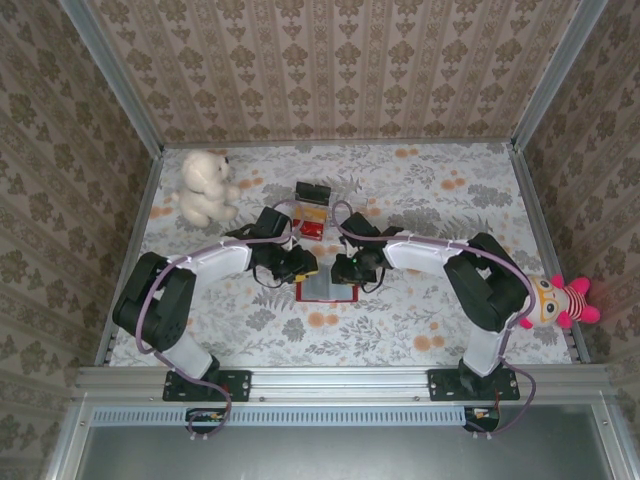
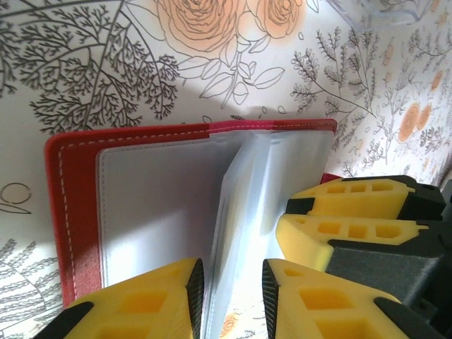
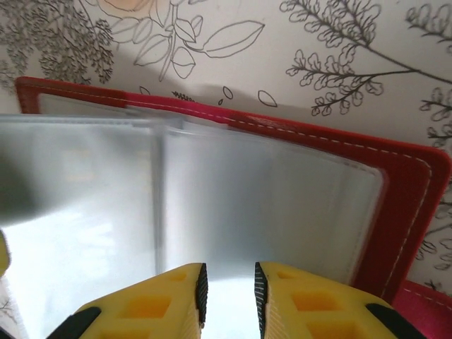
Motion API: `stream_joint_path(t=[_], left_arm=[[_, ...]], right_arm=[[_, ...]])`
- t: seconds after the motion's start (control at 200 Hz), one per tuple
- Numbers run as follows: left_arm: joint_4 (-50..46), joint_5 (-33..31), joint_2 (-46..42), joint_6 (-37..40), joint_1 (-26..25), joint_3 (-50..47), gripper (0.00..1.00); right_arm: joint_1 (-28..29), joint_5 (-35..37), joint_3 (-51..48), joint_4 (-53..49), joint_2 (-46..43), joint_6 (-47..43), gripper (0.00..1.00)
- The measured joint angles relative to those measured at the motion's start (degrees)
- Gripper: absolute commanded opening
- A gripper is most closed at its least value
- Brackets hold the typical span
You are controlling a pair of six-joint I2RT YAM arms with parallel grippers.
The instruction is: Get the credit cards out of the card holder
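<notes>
Zero cards judged out so far. Holder (image 1: 327, 290) lies opened flat, mid-table (image 1: 420, 190), between the two arms, red cover down and clear sleeves (image 3: 268, 212) up.

- Opening step: done, by how it lies.
- Left gripper (image 2: 233, 275): fingers straddle one sleeve leaf (image 2: 236, 191) that stands up off the spine. There is a gap beside the leaf, so I read it as released, not clamped.
- Right gripper (image 3: 229, 275): low over the right-hand sleeves, jaws a narrow slit apart. Cannot tell whether it nips a sleeve or only presses.
- Cards: sleeves read as grey-clear film, and I cannot tell which of them hold a card.

Left to do, as judged: find a loaded sleeve, get hold of a card's edge, slide it out while the other arm pins the holder, then repeat for each card
</notes>
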Motion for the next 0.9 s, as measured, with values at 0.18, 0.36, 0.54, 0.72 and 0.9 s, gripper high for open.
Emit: stream_joint_path(t=[0.18, 0.36, 0.54, 0.72, 0.9], left_arm=[[1.0, 1.1, 0.0, 0.0, 0.0, -0.2, 0.31], [0.3, 0.9, 0.0, 0.5, 0.0, -0.2, 0.35], [-2.1, -0.8, 0.1, 1.1, 0.0, -0.2, 0.42], [-2.3, -1.2, 0.7, 1.1, 0.0, -0.2, 0.48], [-2.3, -1.4, 2.0, 1.1, 0.0, -0.2, 0.53]], right_arm=[[-0.5, -0.3, -0.8, 0.9, -3.2, 0.2, 0.31], [-0.5, -1.1, -1.1, 1.7, -4.0, 0.2, 0.32], [-0.6, -1.9, -1.2, 1.9, -3.8, 0.2, 0.32], [-0.6, -2.1, -1.2, 1.9, -2.3, 0.2, 0.32], [-0.6, -2.1, -1.2, 1.8, -0.1, 0.2, 0.32]])
